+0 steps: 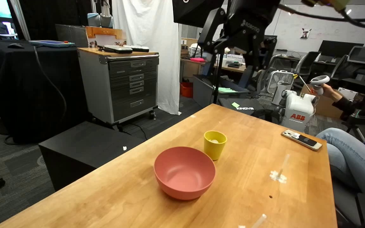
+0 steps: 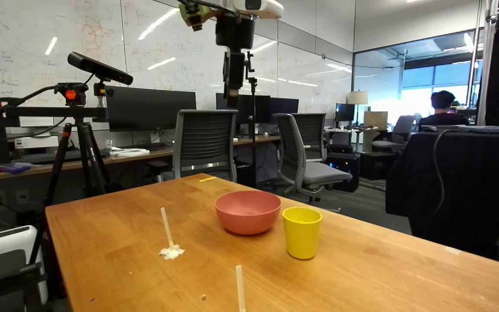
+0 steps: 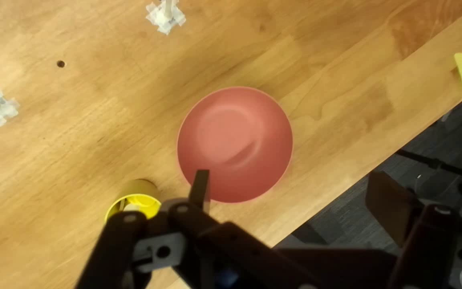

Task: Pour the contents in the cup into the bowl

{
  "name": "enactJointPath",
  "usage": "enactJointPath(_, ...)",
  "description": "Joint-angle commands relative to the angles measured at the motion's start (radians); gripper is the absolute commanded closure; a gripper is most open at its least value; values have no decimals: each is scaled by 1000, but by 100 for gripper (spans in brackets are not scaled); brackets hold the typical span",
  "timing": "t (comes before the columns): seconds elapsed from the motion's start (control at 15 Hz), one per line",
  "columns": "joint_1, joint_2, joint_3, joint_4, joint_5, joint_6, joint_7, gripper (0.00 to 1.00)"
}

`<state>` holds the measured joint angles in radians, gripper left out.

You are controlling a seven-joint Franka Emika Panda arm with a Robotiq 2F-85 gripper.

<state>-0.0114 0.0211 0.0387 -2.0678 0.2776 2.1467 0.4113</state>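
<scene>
Hanging high above a wooden counter (image 1: 128, 199), the gripper (image 1: 225, 76) has its two fingers spread wide apart, with a broad gap between them. Lower down, a wide salmon-pink bowl (image 1: 185, 174) rests on the counter, its smooth inside plain pink all round. Just beside it in an exterior view, between one and two o'clock, a small yellow cup (image 1: 214, 151) stands upright; in the wrist view it sits at eight o'clock from the bowl (part of it hidden behind the gripper). Within the cup, the contents (image 1: 214, 141) show as a whitish patch, too small to tell piece from piece. In the wrist view one fingertip is seen across the bowl's rim near seven o'clock, while the opposite one appears against the dark floor (image 3: 345, 214) beyond the counter's edge. In an exterior view a phone (image 1: 301, 139) lies by the counter's edge, at three o'clock from the cup and well apart from it. A thin pale stick (image 2: 166, 227) with a taped base rises, in an exterior view, between eight and nine o'clock from the bowl.
</scene>
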Motion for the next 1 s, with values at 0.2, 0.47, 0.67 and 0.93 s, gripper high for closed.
enactJointPath(0.2, -8, 231, -75, 236, -70, -56, 121, 0)
enactJointPath(0.47, -16, 290, -112, 269, -65, -60, 135, 0)
enactJointPath(0.67, -20, 322, -133, 266, -73, -69, 143, 0)
enactJointPath(0.93, -24, 371, -156, 268, -95, -87, 139, 0)
